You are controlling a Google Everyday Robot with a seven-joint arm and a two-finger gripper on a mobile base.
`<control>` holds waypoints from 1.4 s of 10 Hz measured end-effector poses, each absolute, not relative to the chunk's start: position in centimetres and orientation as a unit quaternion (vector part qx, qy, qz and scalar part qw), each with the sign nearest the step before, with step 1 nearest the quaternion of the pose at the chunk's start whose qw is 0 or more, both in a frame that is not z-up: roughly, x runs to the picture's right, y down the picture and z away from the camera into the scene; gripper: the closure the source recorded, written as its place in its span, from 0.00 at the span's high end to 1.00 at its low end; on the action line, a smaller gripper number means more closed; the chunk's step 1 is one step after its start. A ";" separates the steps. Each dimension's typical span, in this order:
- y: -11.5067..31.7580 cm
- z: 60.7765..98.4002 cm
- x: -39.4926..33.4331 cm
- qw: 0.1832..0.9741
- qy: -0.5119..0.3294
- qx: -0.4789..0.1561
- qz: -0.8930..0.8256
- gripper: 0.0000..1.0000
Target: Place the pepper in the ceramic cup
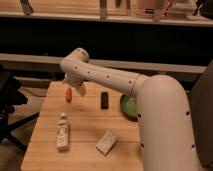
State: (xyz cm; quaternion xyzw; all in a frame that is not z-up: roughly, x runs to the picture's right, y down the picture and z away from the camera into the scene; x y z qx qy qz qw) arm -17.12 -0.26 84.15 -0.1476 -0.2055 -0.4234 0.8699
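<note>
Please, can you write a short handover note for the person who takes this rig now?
Gripper: jaws open, empty, well above the wooden table, beside the small red-orange pepper.
Pepper: lies on the table, not grasped.
White ceramic cup: not in view, perhaps behind the arm.
Done: gripper brought to the pepper only.
Left: grasp pepper, find cup, drop it in.

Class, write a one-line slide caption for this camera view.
Robot's tool poised beside the pepper on the wooden table.

Open end effector (76, 90) below bent wrist (75, 64)
</note>
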 end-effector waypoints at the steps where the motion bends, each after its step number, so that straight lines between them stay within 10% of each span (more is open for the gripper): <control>1: -0.1 84.6 -17.4 0.869 -0.207 -0.149 -0.425 0.80; 14: 1.0 90.4 -19.3 0.853 -0.232 -0.172 -0.434 0.80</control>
